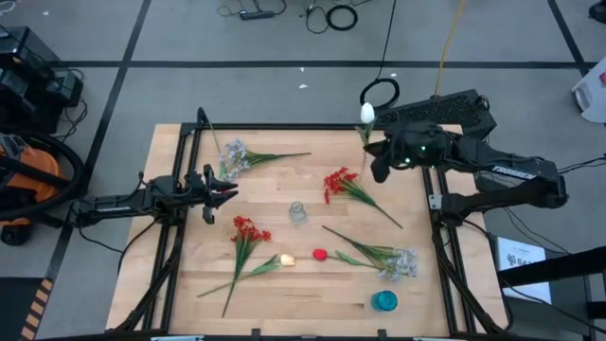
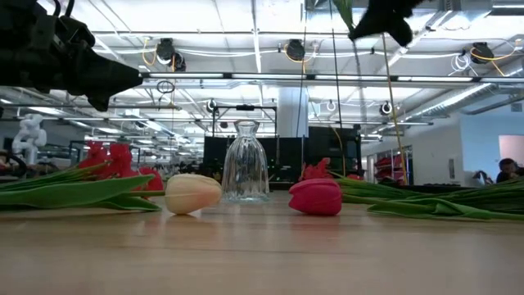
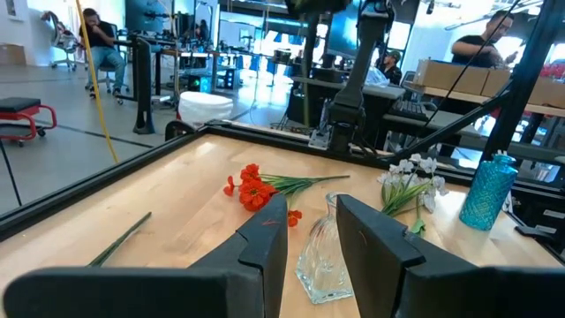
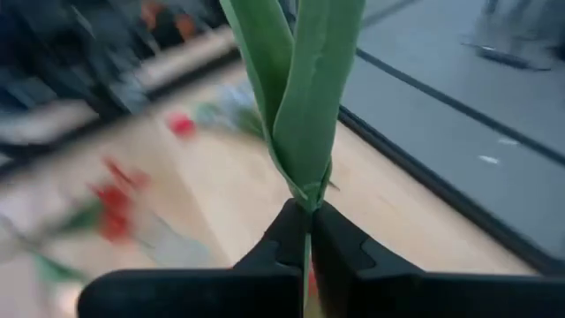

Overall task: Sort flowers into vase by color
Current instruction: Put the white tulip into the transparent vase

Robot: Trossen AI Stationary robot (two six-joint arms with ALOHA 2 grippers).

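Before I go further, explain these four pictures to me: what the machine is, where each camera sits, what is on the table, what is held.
Two dark robot arms work at a wooden table. One picture looks straight down, one level along the tabletop, and one comes from each wrist. On the table lie red flowers, pale sprays, a peach bud, a red bud, a clear vase and a blue vase. The right gripper has its jaws shut on a white tulip, lifted at the far edge. The left gripper is open and empty, facing the clear vase.
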